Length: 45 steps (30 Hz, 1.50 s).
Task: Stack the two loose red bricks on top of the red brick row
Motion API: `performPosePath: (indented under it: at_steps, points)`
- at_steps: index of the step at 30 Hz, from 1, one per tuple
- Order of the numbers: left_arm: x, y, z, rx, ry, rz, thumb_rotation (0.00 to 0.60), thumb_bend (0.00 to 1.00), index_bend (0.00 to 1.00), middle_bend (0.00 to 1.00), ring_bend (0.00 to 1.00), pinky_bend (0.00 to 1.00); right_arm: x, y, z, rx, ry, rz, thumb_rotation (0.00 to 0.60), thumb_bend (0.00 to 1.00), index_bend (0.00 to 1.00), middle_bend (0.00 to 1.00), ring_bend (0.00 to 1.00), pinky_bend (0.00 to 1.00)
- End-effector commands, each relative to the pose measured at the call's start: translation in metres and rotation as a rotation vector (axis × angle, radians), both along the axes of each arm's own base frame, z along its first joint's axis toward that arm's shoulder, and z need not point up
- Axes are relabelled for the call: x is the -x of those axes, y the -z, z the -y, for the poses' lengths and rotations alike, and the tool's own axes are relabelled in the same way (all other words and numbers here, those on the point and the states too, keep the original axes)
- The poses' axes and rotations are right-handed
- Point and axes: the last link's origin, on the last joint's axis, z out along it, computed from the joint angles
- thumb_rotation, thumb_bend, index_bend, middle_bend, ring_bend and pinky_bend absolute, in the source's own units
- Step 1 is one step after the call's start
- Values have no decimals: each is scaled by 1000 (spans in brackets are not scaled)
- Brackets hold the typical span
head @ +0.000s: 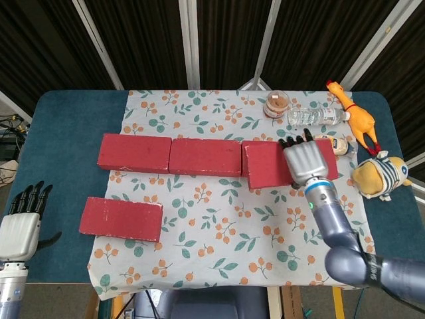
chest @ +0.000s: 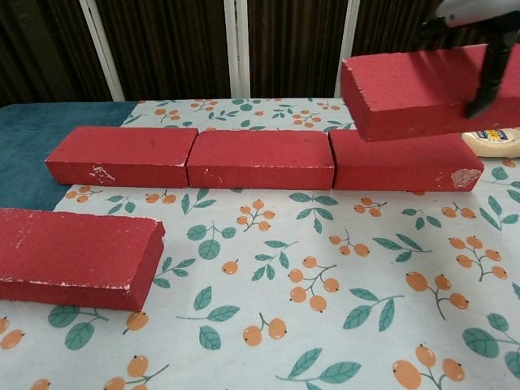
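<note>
Three red bricks form a row across the flowered cloth. My right hand grips a loose red brick and holds it in the air above the row's right brick. The other loose red brick lies flat on the cloth, front left. Past the cloth's left edge, my left hand hangs open over the blue table, holding nothing; the chest view does not show it.
At the back right stand a small jar, a lying water bottle, a mayonnaise bottle, a rubber chicken and a plush toy. Blue table borders the cloth on both sides.
</note>
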Motion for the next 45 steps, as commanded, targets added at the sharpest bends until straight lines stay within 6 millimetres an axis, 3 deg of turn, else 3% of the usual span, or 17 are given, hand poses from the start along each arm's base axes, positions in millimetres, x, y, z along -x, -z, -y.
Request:
performPosePath:
  at_steps: [1, 9, 17, 31, 45]
  points:
    - [2, -1, -3, -7, -8, -2, 600, 8, 0, 0, 0, 108, -78, 49, 31, -7, 41, -141, 600, 133, 287, 337, 227, 0]
    - [6, -2, -9, -10, -23, -4, 600, 8, 0, 0, 0, 108, -118, 90, 59, 5, 208, -172, 600, 135, 304, 341, 231, 0]
    - [10, -7, -13, -21, -42, 12, 600, 8, 0, 0, 0, 108, -138, 106, 76, 19, 291, -123, 600, 136, 304, 341, 234, 0]
    - [14, -8, -17, -38, -58, 2, 600, 8, 0, 0, 0, 108, -132, 133, 92, -32, 300, -89, 600, 135, 304, 344, 236, 0]
    - [14, -6, -18, -54, -71, -21, 600, 7, 0, 0, 0, 108, -119, 142, 105, -56, 292, -62, 600, 136, 308, 346, 238, 0]
